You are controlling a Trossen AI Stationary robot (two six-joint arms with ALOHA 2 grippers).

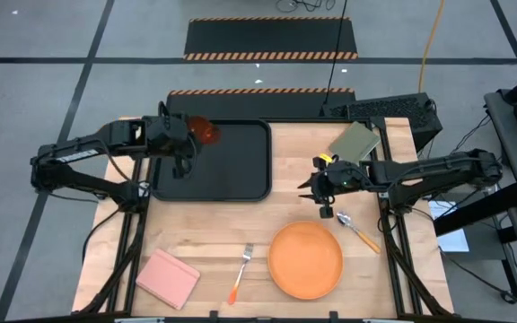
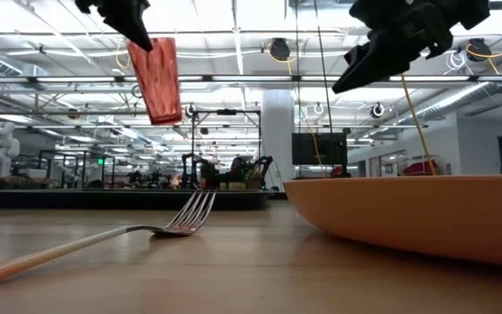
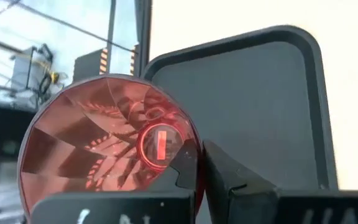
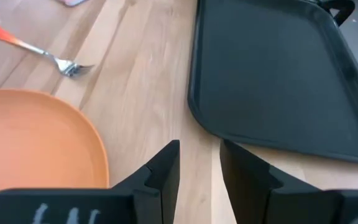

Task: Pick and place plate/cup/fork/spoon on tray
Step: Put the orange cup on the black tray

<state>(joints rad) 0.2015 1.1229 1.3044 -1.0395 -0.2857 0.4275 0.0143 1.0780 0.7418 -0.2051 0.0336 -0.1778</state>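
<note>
My left gripper (image 1: 185, 144) is shut on the translucent orange cup (image 1: 204, 131) and holds it above the far left part of the black tray (image 1: 232, 175). In the low view the cup (image 2: 165, 80) hangs high over the table. My right gripper (image 1: 316, 185) is open and empty, above the wood between the tray and the orange plate (image 1: 305, 260). The fork (image 1: 240, 274) lies left of the plate and the spoon (image 1: 358, 230) lies at the plate's far right. All three rest flat on the table. My left gripper holds the cup by its wall at the rim (image 3: 194, 163). One finger (image 3: 232, 180) is outside the wall, and the other seems to be inside the cup. The cup's open end faces the wrist. The cup is lifted clear above the tray and hangs tilted below the fingers (image 2: 138, 24).
A pink pad (image 1: 167, 276) lies at the near left of the table. An olive-green pad (image 1: 354, 142) lies at the far right. The tray's floor (image 4: 278, 74) is bare black. Bare wood lies between the tray and the plate.
</note>
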